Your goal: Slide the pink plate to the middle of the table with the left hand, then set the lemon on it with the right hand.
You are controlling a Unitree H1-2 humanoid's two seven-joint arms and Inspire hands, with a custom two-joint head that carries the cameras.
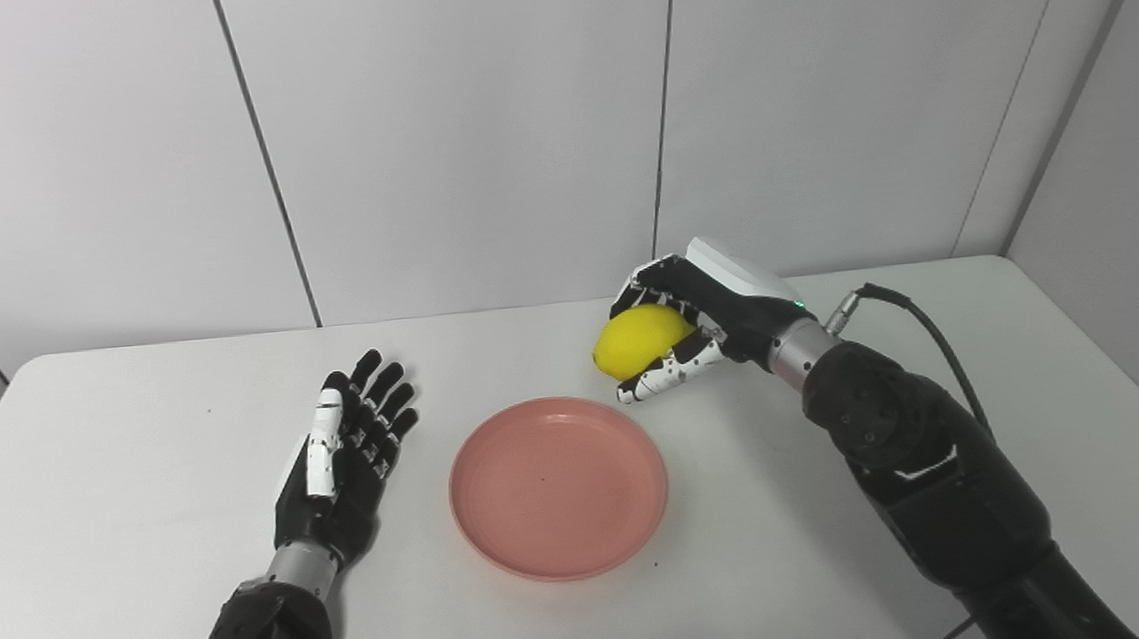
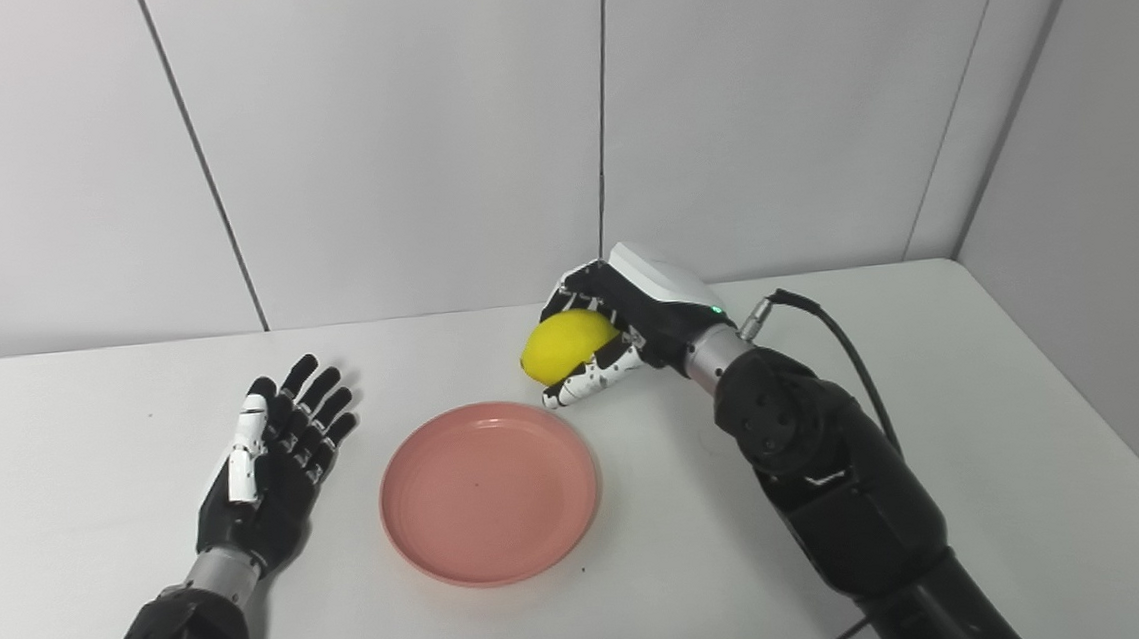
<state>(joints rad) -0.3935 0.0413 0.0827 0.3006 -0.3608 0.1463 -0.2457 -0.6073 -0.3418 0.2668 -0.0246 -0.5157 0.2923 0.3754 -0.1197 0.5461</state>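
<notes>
A pink plate lies flat near the middle of the white table, empty. My right hand is shut on a yellow lemon and holds it just past the plate's far right rim, slightly above the table. My left hand is open, fingers spread, lying just left of the plate and not touching it. Both also show in the right eye view: plate, lemon, right hand, left hand.
A grey panelled wall stands right behind the table's far edge. A black cable loops from my right wrist over the table's right side.
</notes>
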